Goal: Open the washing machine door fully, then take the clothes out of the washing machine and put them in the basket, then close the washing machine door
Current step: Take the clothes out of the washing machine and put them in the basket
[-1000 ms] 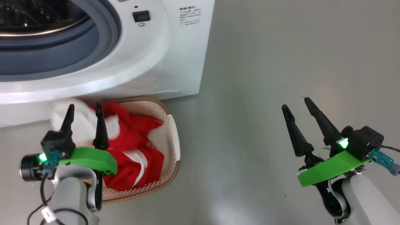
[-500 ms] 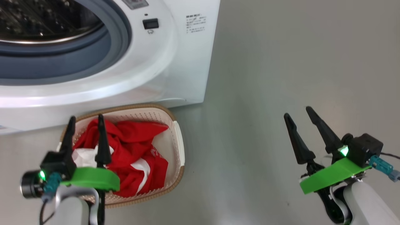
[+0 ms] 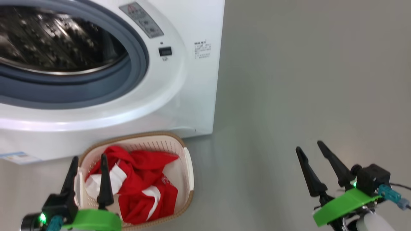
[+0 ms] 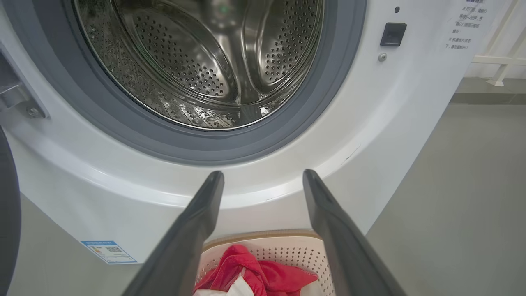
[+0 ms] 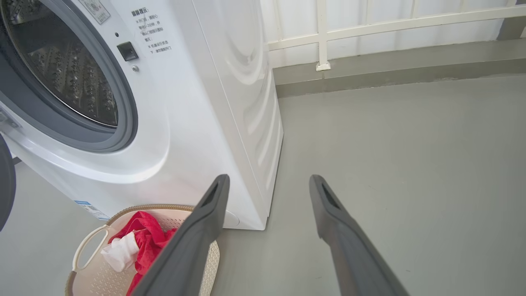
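The washing machine stands open, its steel drum bare inside the grey gasket. A dark sliver of the washing machine door shows at the left edge, swung wide. The cream basket sits on the floor against the washer's front, holding the red and white clothes. My left gripper hovers open over the basket's left side, nothing between its fingers. My right gripper is open and empty over bare floor to the right. The right wrist view also shows the basket and clothes.
Grey floor stretches wide to the right of the washer. A white railing and wall base run behind it. A small blue label sits low on the washer's front, and a dark latch socket beside the opening.
A white and red garment, blurred at my left fingertips a second ago, now lies settled in the basket. The head camera has tilted, so everything sits lower in the picture. Both grippers stayed open.
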Robot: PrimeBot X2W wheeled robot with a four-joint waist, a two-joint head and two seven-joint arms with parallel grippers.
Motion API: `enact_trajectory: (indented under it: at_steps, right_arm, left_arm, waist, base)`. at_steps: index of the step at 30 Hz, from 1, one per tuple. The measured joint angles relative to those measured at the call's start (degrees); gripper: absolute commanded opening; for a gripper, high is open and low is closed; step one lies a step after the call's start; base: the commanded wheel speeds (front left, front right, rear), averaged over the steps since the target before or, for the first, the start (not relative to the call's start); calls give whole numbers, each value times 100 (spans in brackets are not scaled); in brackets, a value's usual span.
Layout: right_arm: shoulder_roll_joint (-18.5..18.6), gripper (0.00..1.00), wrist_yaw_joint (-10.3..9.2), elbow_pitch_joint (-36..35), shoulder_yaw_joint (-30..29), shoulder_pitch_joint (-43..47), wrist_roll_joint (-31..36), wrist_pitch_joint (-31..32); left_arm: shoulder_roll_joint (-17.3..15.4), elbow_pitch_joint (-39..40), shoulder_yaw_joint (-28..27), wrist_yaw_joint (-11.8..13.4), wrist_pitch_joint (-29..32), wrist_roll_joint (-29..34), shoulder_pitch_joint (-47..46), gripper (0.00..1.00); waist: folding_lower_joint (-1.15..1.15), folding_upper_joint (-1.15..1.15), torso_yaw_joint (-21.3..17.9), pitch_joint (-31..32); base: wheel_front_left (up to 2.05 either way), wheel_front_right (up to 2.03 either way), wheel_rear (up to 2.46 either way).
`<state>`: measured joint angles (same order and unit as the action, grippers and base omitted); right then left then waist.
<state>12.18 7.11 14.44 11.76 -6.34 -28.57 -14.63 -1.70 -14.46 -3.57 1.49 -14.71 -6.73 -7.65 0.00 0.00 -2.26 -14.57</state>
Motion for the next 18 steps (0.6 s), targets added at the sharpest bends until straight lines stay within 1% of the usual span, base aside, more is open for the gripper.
enact_trajectory:
  at_steps: [4, 10, 13, 18]
  right_arm:
    - [15, 100, 0, 8, -22, 244, 0, 0]
    - [37, 100, 0, 14, -56, 582, 0, 0]
    - [40, 100, 0, 15, -107, 787, 1, 0]
    - [38, 100, 0, -1, -159, 1027, 3, 0]
  left_arm:
    - [-13, 109, -36, -13, 0, -44, 315, 100]
    - [-20, 254, -126, -152, 0, -44, 759, 100]
    - [-29, 398, -181, -159, 0, -44, 1080, 100]
    - [-36, 520, -209, -181, 0, -85, 1424, 100]
  waist:
    - [0, 0, 13, 289]
    - [0, 0, 24, 688]
    - [0, 0, 22, 930]
    - [0, 0, 9, 1152]
  base:
    - [0, 0, 0]
    - [0, 0, 0]
    - [0, 0, 0]
    - [0, 0, 0]
